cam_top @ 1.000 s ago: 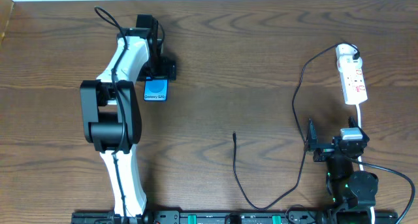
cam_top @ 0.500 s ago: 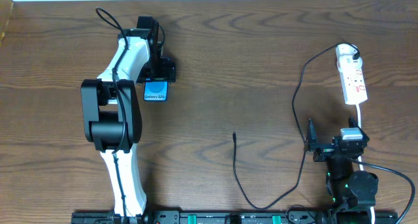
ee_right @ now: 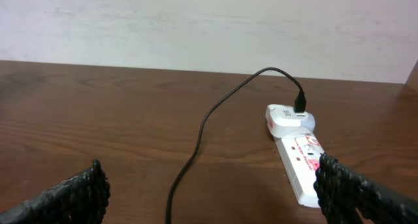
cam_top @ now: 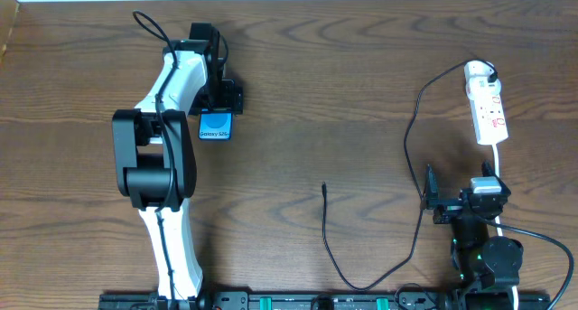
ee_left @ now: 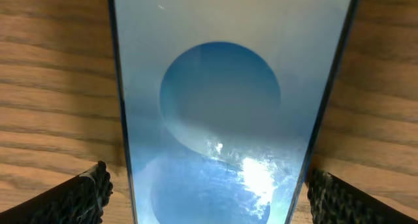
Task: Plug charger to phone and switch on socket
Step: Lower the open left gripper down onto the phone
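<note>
The phone point(cam_top: 215, 126) lies flat on the table at the upper left, blue screen up; its far end is hidden under my left gripper point(cam_top: 219, 102). In the left wrist view the phone point(ee_left: 222, 100) fills the space between my open fingers point(ee_left: 209, 194), which straddle its two long edges. The charger cable point(cam_top: 326, 229) lies loose with its tip point(cam_top: 324, 186) at mid table; it loops along the front and rises to its plug point(cam_top: 489, 73) in the socket point(cam_top: 489, 111) at the right. My right gripper point(cam_top: 459, 204) is open and empty, just below the socket point(ee_right: 304, 168), and the cable point(ee_right: 196, 145) runs past its left finger.
The socket's white cord point(cam_top: 498, 161) runs down past my right arm. The left arm point(cam_top: 163, 165) stretches from the front edge toward the phone. A pale wall borders the table's far edge point(ee_right: 196, 28).
</note>
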Robot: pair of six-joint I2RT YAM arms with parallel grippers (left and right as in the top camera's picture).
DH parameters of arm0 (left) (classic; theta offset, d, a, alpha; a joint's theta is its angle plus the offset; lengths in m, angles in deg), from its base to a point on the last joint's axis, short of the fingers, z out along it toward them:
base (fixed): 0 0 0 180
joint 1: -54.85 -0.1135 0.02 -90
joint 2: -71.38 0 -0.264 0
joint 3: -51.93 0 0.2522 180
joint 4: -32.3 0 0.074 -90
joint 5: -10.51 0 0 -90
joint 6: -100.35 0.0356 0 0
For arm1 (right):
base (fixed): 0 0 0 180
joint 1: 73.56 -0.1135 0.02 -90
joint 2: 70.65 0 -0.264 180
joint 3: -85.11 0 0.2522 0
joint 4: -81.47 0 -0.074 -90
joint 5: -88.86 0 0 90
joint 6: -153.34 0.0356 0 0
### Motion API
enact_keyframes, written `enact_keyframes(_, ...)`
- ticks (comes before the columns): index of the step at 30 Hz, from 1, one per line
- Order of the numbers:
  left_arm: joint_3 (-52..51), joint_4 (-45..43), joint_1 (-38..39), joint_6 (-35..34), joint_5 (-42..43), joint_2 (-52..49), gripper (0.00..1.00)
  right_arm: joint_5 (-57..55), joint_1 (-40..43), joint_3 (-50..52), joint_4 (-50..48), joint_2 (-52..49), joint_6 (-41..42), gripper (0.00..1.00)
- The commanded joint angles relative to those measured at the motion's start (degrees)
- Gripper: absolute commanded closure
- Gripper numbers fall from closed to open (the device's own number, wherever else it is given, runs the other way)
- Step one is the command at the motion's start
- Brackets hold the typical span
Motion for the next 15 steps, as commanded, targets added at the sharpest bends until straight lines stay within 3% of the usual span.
enact_keyframes(1, -0.3, 0.9, 0.1, 0.9, 0.3, -2.9, 0.02, -0.3, -0.3, 0.1, 0.3, 0.2, -0.7, 0.01)
enact_keyframes(15, 0.7, 1.0, 1.0, 1.2, 0.3, -3.9, 0.02, -0.3, -0.3, 0.1, 0.3, 0.2, -0.7, 0.01)
